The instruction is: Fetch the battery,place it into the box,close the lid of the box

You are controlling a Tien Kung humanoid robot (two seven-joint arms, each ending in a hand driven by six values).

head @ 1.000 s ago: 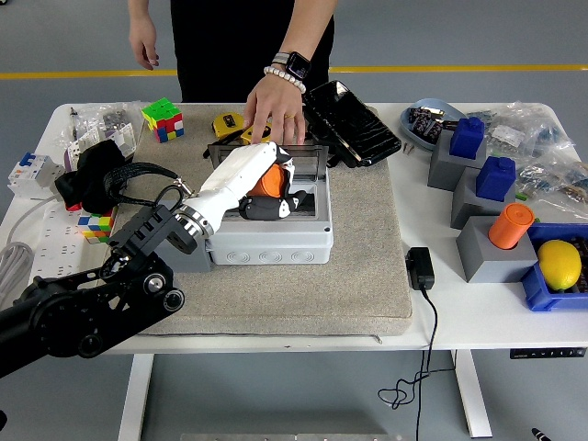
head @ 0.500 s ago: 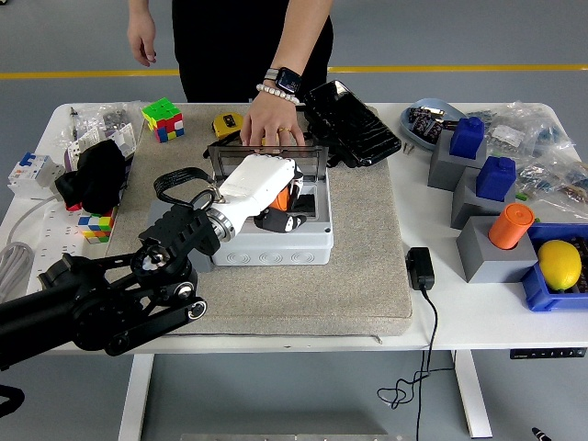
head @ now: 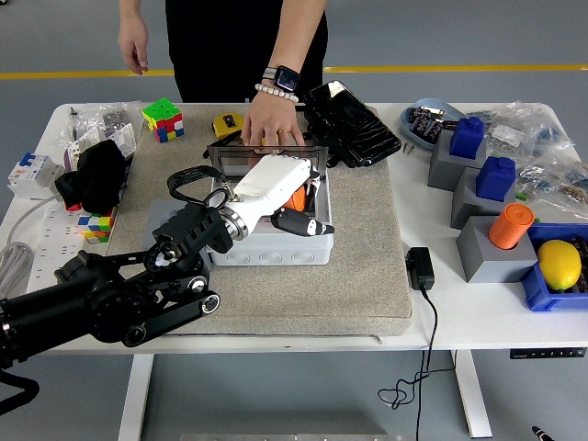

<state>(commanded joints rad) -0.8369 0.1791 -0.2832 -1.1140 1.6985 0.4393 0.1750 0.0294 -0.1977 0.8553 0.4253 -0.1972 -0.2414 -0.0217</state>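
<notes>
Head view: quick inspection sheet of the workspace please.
Surface: white table with a beige mat under the work area.
Job's things: grey box on the mat, lid open; an orange item sits inside under the hand.
Clutter: Rubik's cube, black pouch, grey blocks with blue caps, lemon in a blue bin.
Hands: left hand over the box, grip on the orange item unclear; right, nothing seen.
Cables: black adapter, cord hanging off the near edge.
Surroundings: person's hand resting on the lid's far edge.
</notes>
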